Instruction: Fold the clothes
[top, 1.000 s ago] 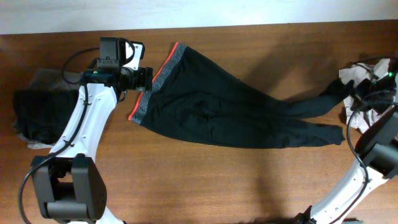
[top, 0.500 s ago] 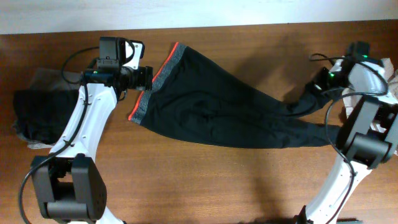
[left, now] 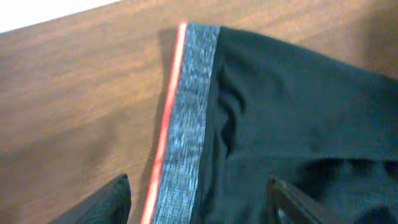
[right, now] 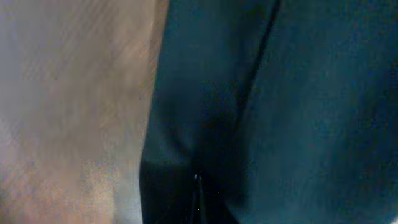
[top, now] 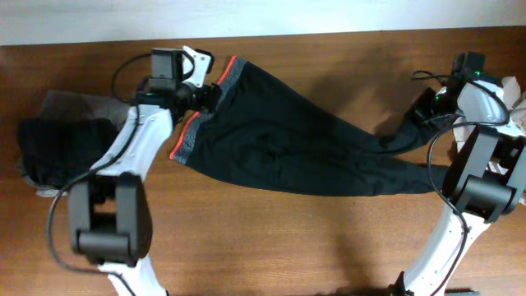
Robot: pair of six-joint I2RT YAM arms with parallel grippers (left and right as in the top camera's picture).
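Long black leggings (top: pixel 288 148) lie spread across the wooden table, with the grey waistband (top: pixel 215 92) and its red-orange edge at the left and the legs running right. My left gripper (top: pixel 205 95) is at the waistband. In the left wrist view it is open (left: pixel 202 202), one finger on each side of the waistband (left: pixel 186 112). My right gripper (top: pixel 421 112) is at the end of the upper leg. In the right wrist view its fingers (right: pixel 198 186) meet amid black fabric (right: pixel 311 93).
A pile of black and grey garments (top: pixel 49 148) lies at the left edge. Light-coloured cloth (top: pixel 511 92) sits at the right edge behind the right arm. The table's far edge meets a white wall (top: pixel 329 12).
The left arm has swung right, bringing its gripper over the waistband. The right gripper came in from the right edge to the upper leg end, then barely moved.
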